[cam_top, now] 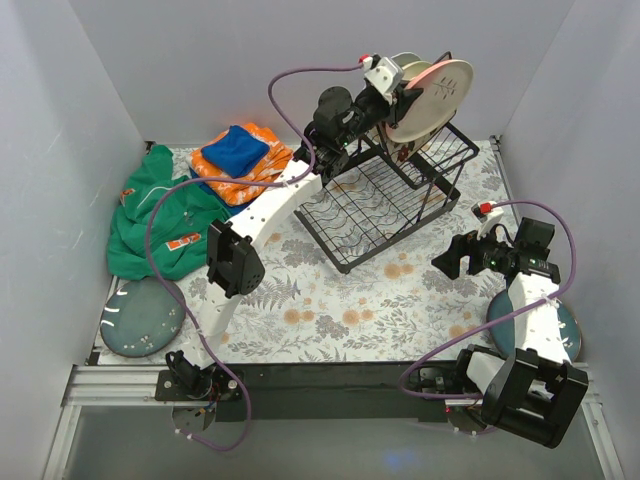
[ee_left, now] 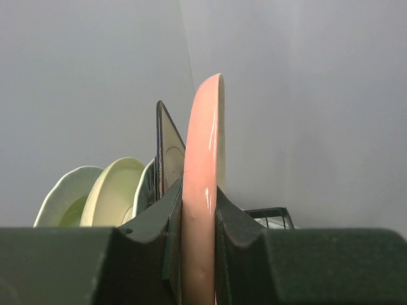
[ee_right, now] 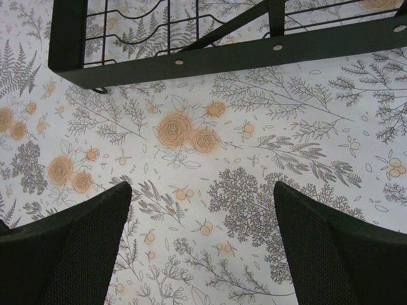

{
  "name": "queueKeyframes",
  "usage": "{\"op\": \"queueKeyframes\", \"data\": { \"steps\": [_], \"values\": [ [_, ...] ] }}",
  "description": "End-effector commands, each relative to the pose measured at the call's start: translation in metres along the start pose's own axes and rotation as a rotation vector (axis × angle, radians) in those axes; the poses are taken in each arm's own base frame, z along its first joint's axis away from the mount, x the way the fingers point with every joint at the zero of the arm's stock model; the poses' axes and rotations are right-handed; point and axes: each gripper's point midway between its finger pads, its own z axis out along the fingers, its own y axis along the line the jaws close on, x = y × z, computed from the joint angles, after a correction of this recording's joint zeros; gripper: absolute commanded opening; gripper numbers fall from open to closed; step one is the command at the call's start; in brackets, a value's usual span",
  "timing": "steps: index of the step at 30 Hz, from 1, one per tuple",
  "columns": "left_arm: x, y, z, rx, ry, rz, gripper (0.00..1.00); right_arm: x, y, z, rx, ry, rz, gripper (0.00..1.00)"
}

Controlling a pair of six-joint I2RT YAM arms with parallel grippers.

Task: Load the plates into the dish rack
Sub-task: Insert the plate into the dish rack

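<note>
The left tool [ee_left: 199, 216] has its fingers [ee_left: 159, 222] pinched narrowly on the lower edge of the pink-and-cream plate [ee_left: 205, 133], which stands on edge, upright, over the raised far section of the dish rack [cam_top: 375, 215].

To seat it well, hold it vertical and parallel to its neighbours. Lower it until the rim sits between the wires, and only then let the fingers part. Watch the square plate [ee_left: 168, 149] just beside it; I'd judge a sideways nudge could tip that row.

That upper section already carries the square plate, a pale lime plate [ee_left: 117, 190] and a whitish-green one [ee_left: 67, 194], all on edge. A further rim shows between them, too hidden to name. The lower slotted tray shows no plates.

Your right tool [ee_right: 202, 241] hangs spread wide over the flowered table [cam_top: 380, 310] near the rack's front, holding nothing. Two teal plates [cam_top: 140, 318] wait flat at the near corners, the right one [cam_top: 500, 318] partly under that arm.
</note>
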Motion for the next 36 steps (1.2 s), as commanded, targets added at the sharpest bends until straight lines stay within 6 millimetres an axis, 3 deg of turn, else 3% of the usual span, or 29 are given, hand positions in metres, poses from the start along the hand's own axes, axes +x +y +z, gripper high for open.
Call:
{"op": "queueKeyframes", "data": {
  "steps": [1,17,24,36],
  "values": [
    [-0.1,-0.002,-0.004,-0.003,-0.241,0.09,0.0,-0.002,0.002,0.0,-0.019,-0.013,-0.016,0.97],
    [-0.107,-0.023,-0.004,-0.002,-0.23,0.142,0.0,0.0,0.001,0.001,-0.021,-0.008,-0.008,0.97],
    [-0.094,-0.019,-0.001,-0.034,-0.205,0.166,0.0,-0.001,0.001,0.0,-0.024,-0.01,-0.009,0.97],
    [-0.092,-0.016,0.001,-0.052,-0.203,0.183,0.0,0.0,0.0,0.0,-0.025,-0.008,-0.001,0.97]
  ]
}}
